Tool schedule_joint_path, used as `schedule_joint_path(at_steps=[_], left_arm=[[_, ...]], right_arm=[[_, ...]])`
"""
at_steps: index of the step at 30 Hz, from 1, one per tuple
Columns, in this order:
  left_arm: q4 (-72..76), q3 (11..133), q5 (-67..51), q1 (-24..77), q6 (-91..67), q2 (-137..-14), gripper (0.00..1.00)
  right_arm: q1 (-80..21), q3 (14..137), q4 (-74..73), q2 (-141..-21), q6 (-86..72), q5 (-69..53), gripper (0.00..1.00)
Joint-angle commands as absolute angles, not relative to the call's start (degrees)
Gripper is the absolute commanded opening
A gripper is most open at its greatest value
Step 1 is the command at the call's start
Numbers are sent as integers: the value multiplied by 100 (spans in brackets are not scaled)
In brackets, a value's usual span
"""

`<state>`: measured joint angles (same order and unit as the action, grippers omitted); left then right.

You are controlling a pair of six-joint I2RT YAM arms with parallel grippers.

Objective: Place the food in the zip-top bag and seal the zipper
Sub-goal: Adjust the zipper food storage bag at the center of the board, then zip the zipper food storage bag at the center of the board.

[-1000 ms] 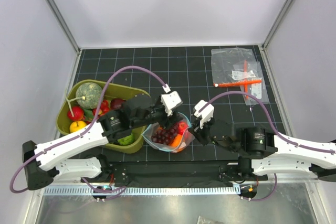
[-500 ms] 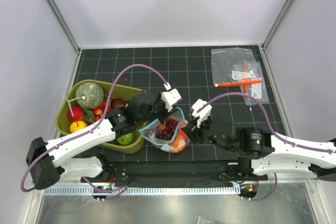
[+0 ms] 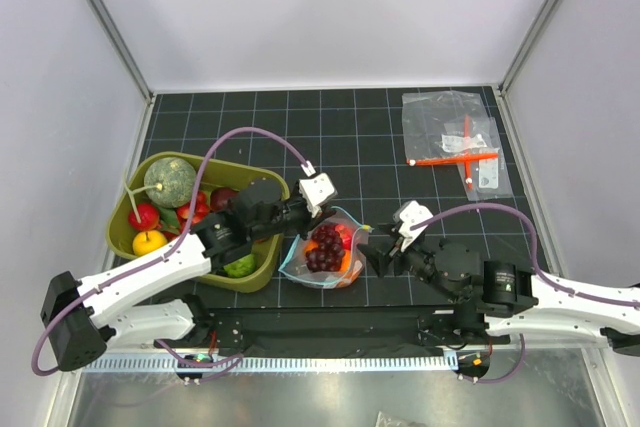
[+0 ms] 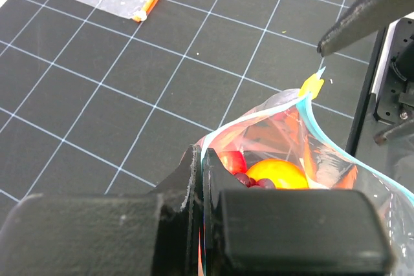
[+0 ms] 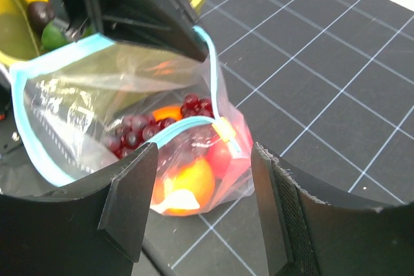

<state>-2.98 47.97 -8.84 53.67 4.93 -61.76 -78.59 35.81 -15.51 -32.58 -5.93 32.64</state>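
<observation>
Hidden: the left gripper [image 4: 202,167] covers the near part of the zip-top bag [image 4: 323,159] in its own camera. The bag also runs off the edge of that picture.
From above, the bag's mouth is small but can be made out.
Left hand: its two fingers are pressed tight together on the bag's rim and pinch the plastic.
Right hand: the right gripper [image 5: 204,153] has its fingers wide apart and holds nothing. The bag sits just in front of the gap.
The right wrist camera shows: the zipper [image 5: 178,129] makes an open loop, so the mouth gapes. A small yellow slider [image 5: 224,130] sits on the strip.
The top camera shows: a green bin [image 3: 215,161] with a melon [image 3: 168,179] and other small fruit in it. Clear packets [image 3: 450,132] lie overlapping at the far right.
In the bag: grapes [image 5: 136,135], a red fruit [image 5: 220,158] and an orange fruit [image 5: 187,182]. An orange patch behind the grapes may be a second one.
Where the bag is: on the black mat [image 3: 360,137], between the two grippers and just beside the bin.
</observation>
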Motion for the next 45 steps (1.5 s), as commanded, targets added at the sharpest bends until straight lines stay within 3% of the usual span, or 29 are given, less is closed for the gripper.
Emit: schedule_joint_path(at_steps=[1, 6, 12, 19, 23, 27, 30, 34, 36, 39, 40, 45], left_arm=[[123, 4781, -1011, 5361, 483, -6038, 0], [106, 4781, -1028, 5370, 492, -6012, 0], [105, 4764, -1028, 5361, 483, -5985, 0], [79, 4781, -1011, 5361, 475, -5985, 0], [53, 4808, -1063, 5370, 431, -5977, 0], [35, 4816, -1072, 5370, 396, -5933, 0], [18, 4834, -1081, 5370, 360, -5898, 0], [-245, 5027, -1063, 5449, 404, -5933, 0], [-333, 5132, -1081, 5537, 448, -5976, 8], [-518, 5361, -1317, 5607, 466, -6090, 44], [-579, 5466, -1362, 5625, 466, -6126, 61], [-633, 5695, -1450, 5643, 335, -6012, 75]], right_arm=[[-7866, 3577, -1028, -3260, -518, 3629, 66], [-7542, 3559, -1011, -3427, -589, 3613, 66], [-6287, 3499, -985, -3604, -861, 2182, 63], [-5898, 3357, -492, -3734, -739, 915, 62], [-5898, 3358, -317, -3893, -642, 748, 45], [-5906, 3401, -343, -3973, -694, 616, 15], [-5915, 3419, -465, -3789, -826, 545, 1], [-5898, 3585, -843, -3507, -1080, 579, 1], [-5906, 3910, -1306, -3541, -1212, 624, 1], [-5906, 4656, -2184, -3918, -1485, 712, 1], [-5906, 4867, -2432, -4068, -1546, 782, 1], [-5906, 5852, -3453, -4623, -1889, 819, 1]])
